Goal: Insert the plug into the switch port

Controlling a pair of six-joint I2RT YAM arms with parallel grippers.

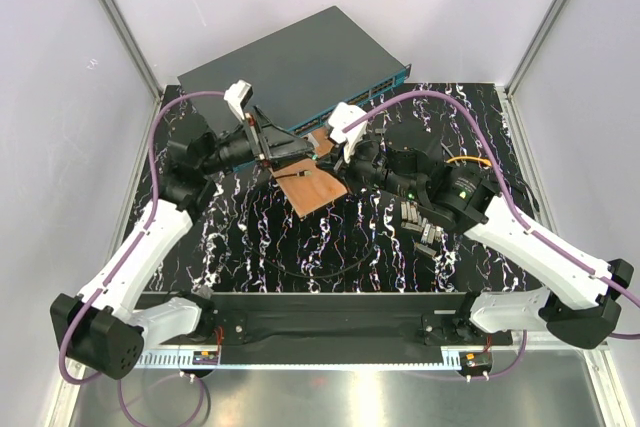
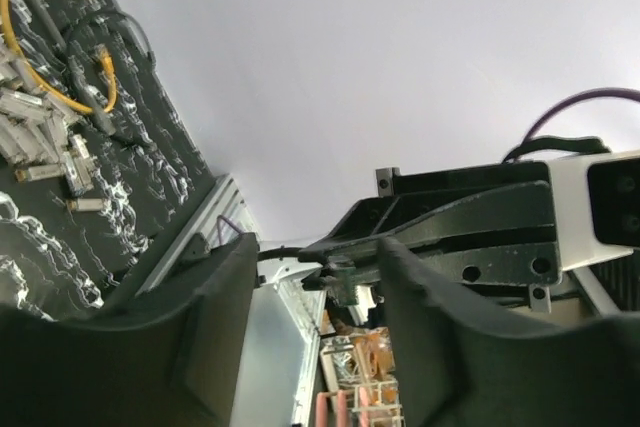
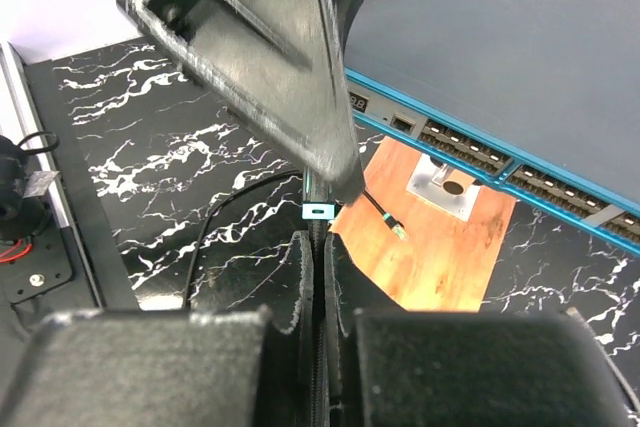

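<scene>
The left arm reaches from the near left corner towards the middle of the black marbled table. The left gripper hangs over the far part of a wooden board. In its own wrist view its fingers stand well apart, and I cannot make out anything clamped between them.

Behind it, at the back of the table, lies the switch, a flat dark grey box turned at an angle. Its teal front edge faces the arms, and the row of ports runs along that edge. The board lies on the table just in front of the ports, with a small silver plate on its far end.

The plug is a tiny greenish tip on the end of a thin black cable. It hangs over the board, near the ports but clearly apart from them, and it sits in no port. The cable comes out from behind a finger of the left gripper. It carries a small pale tag and runs down into the right gripper, whose fingers are pressed together on it. More of the cable lies in a loose loop on the table nearer the arm bases.

Further right, the right arm comes in from the near right corner. Beside its forearm lies a cluster of small metal parts, and a yellow cable curls just behind them.
</scene>
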